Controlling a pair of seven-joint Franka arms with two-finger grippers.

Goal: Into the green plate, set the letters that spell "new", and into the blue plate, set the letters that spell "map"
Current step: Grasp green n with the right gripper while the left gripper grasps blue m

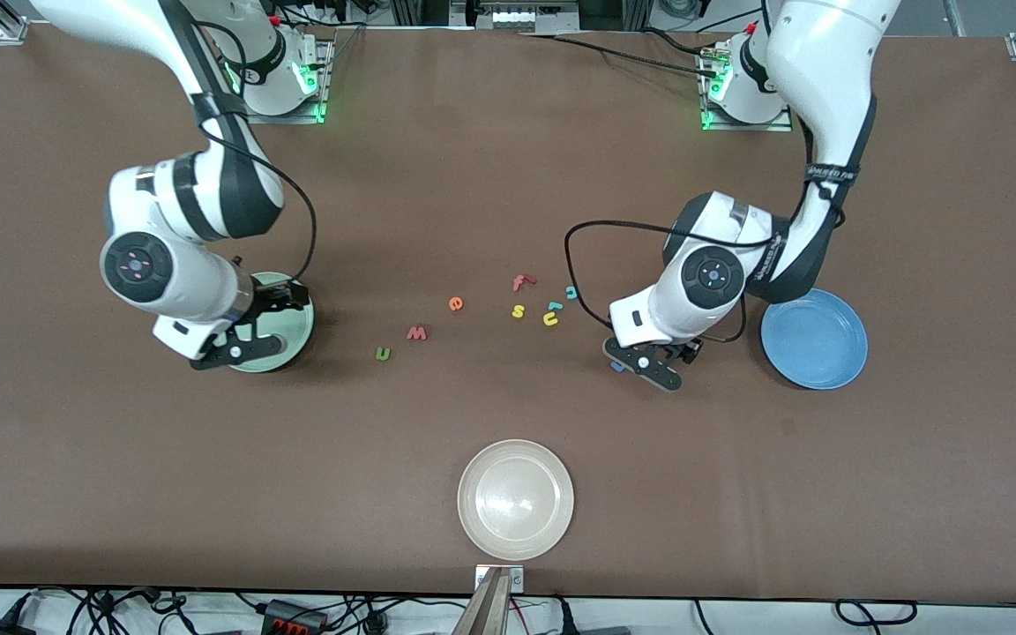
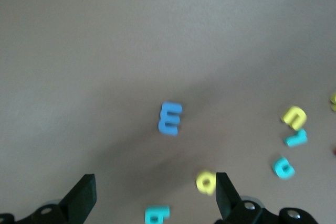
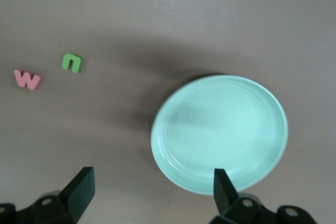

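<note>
We find the right gripper hanging over the green plate, fingers spread wide and empty. Next come the green n, the salmon w and the orange e, loose on the table. Nearer the front camera sits a cream plate. Then the left gripper, also wide apart, hovers over the blue m, with the yellow a and teal p close by. Last, the blue plate lies bare.
</note>
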